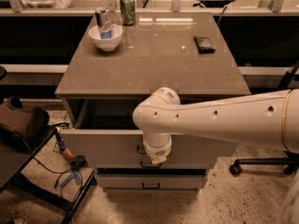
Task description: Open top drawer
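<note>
The top drawer [103, 149] is the wide grey-beige front of the cabinet, and it stands pulled out toward me, with a dark gap [110, 115] open behind it under the tabletop. My gripper [157, 158] hangs from the white arm right against the middle of that front. It covers most of the black handle [139, 149], of which only a small piece shows to its left. The white wrist hides how the gripper meets the handle.
A narrower drawer [150, 181] with a small black handle is shut below. The cabinet top [154, 64] carries a white bowl [105, 37] holding a can, a green can [127, 8] and a small black item [204, 43]. A dark chair [18, 129] stands left; cables [70, 160] lie on the floor; chair base [261, 164] right.
</note>
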### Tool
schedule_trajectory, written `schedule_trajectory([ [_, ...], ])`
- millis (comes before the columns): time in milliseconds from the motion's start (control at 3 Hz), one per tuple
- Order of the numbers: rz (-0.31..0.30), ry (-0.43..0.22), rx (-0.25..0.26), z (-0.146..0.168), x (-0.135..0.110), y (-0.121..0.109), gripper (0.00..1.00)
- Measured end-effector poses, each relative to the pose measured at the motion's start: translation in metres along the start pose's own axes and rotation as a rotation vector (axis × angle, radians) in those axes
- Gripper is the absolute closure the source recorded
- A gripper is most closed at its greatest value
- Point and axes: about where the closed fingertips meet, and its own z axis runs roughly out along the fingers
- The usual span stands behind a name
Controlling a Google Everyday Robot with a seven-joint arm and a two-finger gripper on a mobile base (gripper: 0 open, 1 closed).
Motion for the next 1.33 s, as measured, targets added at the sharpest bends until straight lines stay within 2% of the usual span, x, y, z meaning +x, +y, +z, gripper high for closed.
schedule_trajectory([
  [1000, 0.003, 0.002, 0.002, -0.0014, 0.0005, 0.0018, 1.0],
  [1333, 0.003, 0.002, 0.002, -0.0014, 0.0002, 0.0017, 0.82],
])
